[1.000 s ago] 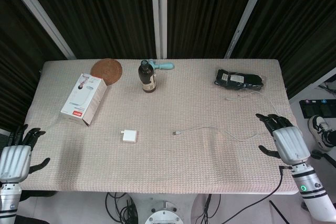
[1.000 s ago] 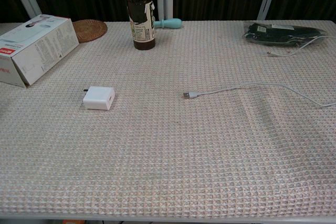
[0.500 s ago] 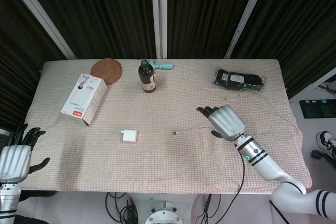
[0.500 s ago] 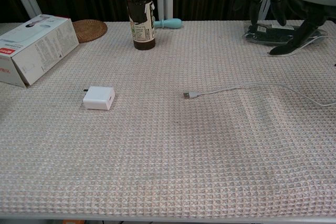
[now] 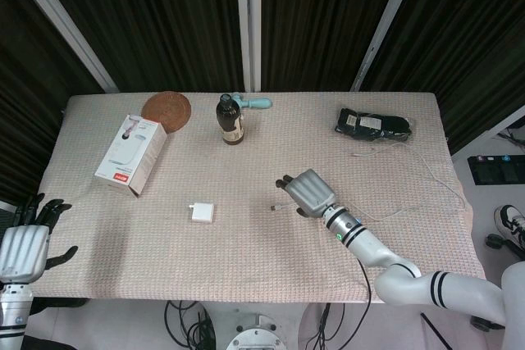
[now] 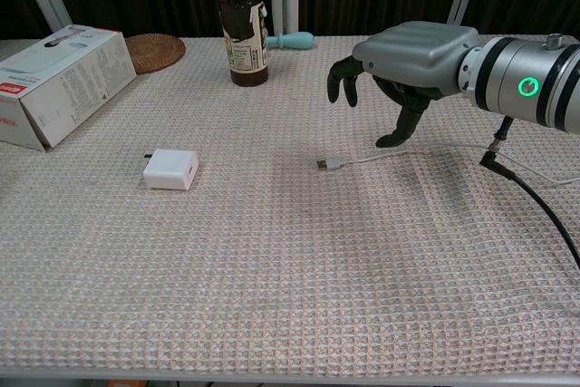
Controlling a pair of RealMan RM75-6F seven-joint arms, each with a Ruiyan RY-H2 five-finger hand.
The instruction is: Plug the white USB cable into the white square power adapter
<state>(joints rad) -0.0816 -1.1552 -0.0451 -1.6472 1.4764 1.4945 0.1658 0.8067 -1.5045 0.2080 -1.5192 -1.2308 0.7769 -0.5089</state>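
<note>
The white square power adapter [image 5: 201, 212] [image 6: 170, 169] lies flat on the woven table cover, left of centre. The white USB cable [image 6: 435, 149] trails off to the right, and its plug end [image 5: 276, 207] [image 6: 324, 164] points toward the adapter, a short gap away. My right hand [image 5: 308, 193] [image 6: 408, 56] hovers just above and right of the plug end. Its fingers point down, spread apart, and hold nothing. My left hand [image 5: 25, 247] is off the table's near left corner, fingers apart and empty, seen only in the head view.
A brown bottle [image 5: 230, 120] [image 6: 244, 24] stands at the back centre with a teal-handled tool [image 5: 254, 103] behind it. A white box [image 5: 131, 153] [image 6: 59, 79] and a round coaster [image 5: 166, 109] sit back left. A black pouch [image 5: 373, 125] lies back right.
My right hand has swept from the table's right edge leftward to above the cable's plug end. The left hand, cable and adapter have not moved.
</note>
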